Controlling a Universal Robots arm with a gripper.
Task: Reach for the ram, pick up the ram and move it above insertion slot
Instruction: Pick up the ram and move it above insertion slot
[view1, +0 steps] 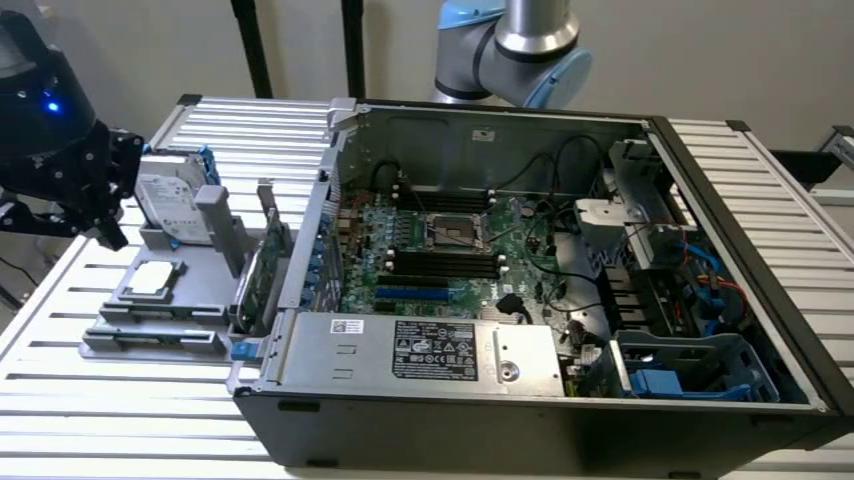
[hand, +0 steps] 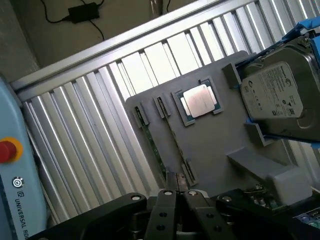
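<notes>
Closest to the wrist camera, the black jaws are clenched together with nothing between them, hanging over the near edge of a grey tray (hand: 210, 150) that rests on the ribbed metal surface (hand: 90, 150). On that tray the ram (hand: 151, 147), a thin green stick, stands on its edge in a narrow holder just beside the processor (hand: 200, 101). The silver hard drive (hand: 280, 95) is propped at the tray's far end, well apart from the ram. On the exterior view's clock face, the tray lies at nine o'clock from the open computer case (view1: 534, 420), and the jaws hang at roughly ten o'clock from the tray, above it rather than down among the parts. The dark memory slots (view1: 447, 262) on the board inside the case lie at about three o'clock from the tray, with the case wall between. By my reading the task is at its first step: the arm is over the right tray and near the ram, but there is no contact with it. The grasp, the lift and the carry to the slots are all left to do.
</notes>
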